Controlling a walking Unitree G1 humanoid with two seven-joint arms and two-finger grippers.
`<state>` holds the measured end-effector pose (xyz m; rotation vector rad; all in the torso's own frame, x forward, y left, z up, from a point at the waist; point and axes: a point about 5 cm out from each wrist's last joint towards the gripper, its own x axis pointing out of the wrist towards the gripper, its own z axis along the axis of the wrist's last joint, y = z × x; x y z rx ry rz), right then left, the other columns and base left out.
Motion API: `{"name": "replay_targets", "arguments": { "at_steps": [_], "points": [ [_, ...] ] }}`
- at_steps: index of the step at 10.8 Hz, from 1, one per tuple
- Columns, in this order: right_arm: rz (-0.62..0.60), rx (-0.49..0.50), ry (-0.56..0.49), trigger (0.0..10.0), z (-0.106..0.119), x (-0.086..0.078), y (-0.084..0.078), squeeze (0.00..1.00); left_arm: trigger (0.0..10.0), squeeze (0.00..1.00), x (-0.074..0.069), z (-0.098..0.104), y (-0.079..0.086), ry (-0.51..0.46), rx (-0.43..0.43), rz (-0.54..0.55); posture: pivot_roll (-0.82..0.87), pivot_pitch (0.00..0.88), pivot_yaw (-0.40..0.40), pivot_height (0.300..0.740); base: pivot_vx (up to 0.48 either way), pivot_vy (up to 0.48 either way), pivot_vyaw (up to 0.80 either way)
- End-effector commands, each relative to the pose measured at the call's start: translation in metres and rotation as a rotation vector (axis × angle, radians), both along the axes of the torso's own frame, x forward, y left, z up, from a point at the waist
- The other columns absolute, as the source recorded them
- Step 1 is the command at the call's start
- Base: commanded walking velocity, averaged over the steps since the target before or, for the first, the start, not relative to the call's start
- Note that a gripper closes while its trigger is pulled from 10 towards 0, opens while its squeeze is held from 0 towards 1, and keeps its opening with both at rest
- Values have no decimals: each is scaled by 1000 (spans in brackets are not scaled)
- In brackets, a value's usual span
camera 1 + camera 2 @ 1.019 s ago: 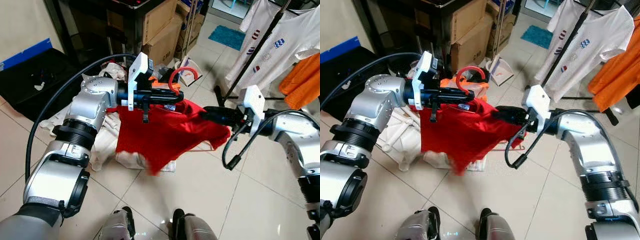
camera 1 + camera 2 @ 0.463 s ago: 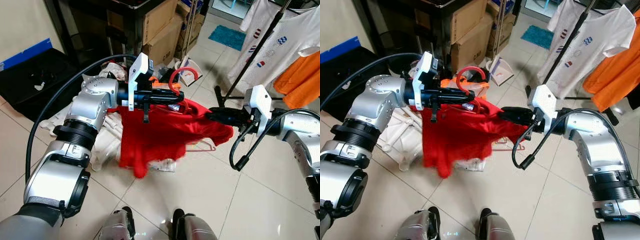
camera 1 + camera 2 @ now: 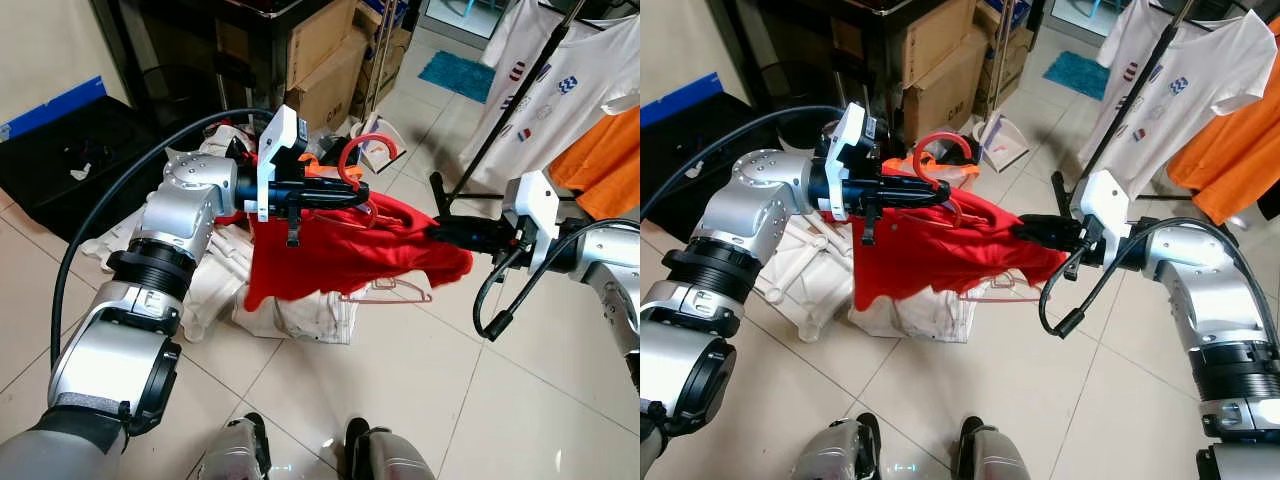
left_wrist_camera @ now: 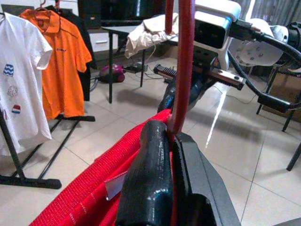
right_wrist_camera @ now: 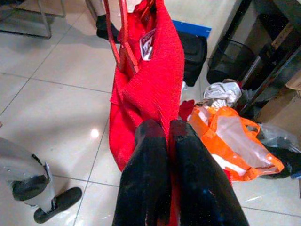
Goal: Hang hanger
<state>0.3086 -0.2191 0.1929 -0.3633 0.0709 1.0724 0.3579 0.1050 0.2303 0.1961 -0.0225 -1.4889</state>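
Note:
A red hanger carries a red shirt, held up over the floor in front of me. My left gripper is shut on the hanger's neck just under its hook; the left wrist view shows the red hanger stem pinched between the black fingers. My right gripper is shut on the shirt's shoulder cloth at the right end, pulling it out sideways; the red cloth is clamped between its fingers. Another hanger, lying on the floor, shows below the shirt.
A clothes rack pole stands at the right with a white printed shirt and an orange shirt hanging on it. A pile of pale laundry and an orange bag lie on the tiled floor. Cardboard boxes stand behind.
My right gripper has pulled the shirt's shoulder farther right. The shirt's lower hem has risen and bunched up, and more of the other hanger on the floor has come into sight. The left arm has held still.

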Motion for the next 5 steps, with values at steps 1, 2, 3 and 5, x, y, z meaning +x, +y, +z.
{"name": "replay_targets", "arguments": {
  "at_steps": [1,2,3,5],
  "points": [
    [-73,-34,1,0,4,-3,-23,0,0,0,2,0,7,-4,26,24,-187,166,-69,740,0,0,0],
    [-60,-32,8,0,4,-4,-23,0,0,0,2,-1,8,-4,29,29,-188,166,-71,740,0,0,0],
    [-33,-22,22,0,5,-7,-22,0,0,0,3,-2,8,-4,33,34,-188,166,-71,740,0,0,0],
    [-22,-8,40,0,6,-11,-25,0,0,0,3,-3,10,-4,37,41,-186,167,-73,740,0,0,0]
  ]
}}
